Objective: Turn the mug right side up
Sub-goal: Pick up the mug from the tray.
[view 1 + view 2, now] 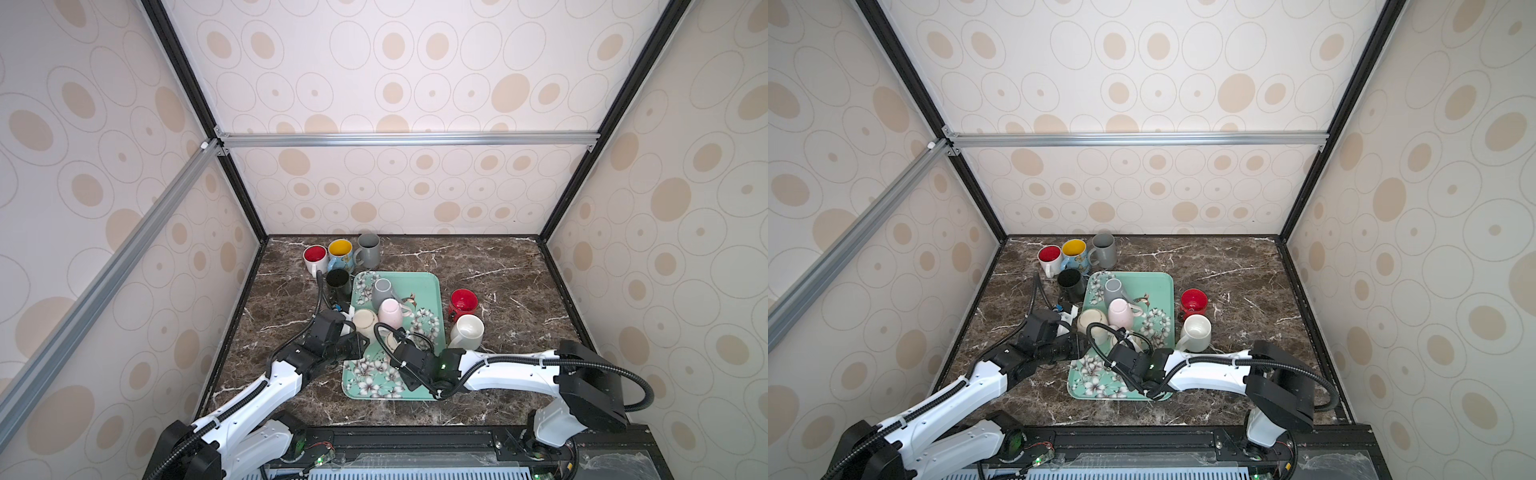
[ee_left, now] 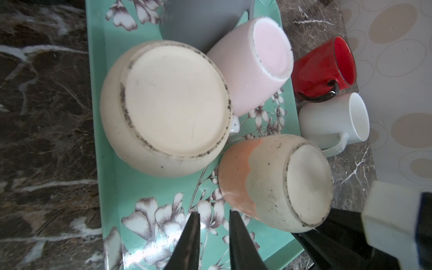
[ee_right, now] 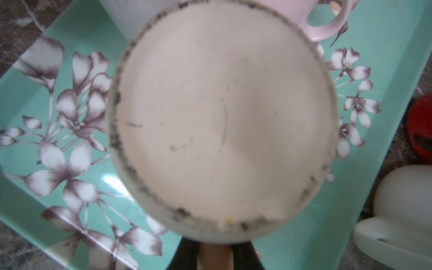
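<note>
Peach-and-cream glazed mug (image 2: 268, 180) is the one in play. It stands mouth down in the near half of the teal flowered plastic tray (image 2: 121, 187), which lies on the dark marble desk (image 1: 498, 270). Its scuffed bare base faces up and its long axis is upright. Just beside it stand a wide cream bowl-shaped mug (image 2: 168, 102) and a pale pink mug (image 2: 252, 70), both inverted too (so room to swing is tight on the far side).

The right hand (image 3: 216, 251) is much the nearer, coming at the mug from the robot's side with its wrist camera looking straight down on the base. Its black fingers are drawn together on a narrow peach strip at the mug's near edge. That strip is probably the handle, though the base hides the contact itself. I judge the grasp to be on and the lift not yet begun. The mug must clear the tray before it can roll over.

The left hand (image 2: 214, 243) hangs over the tray just left of the mug, fingers a narrow gap apart, holding and touching nothing.
</note>
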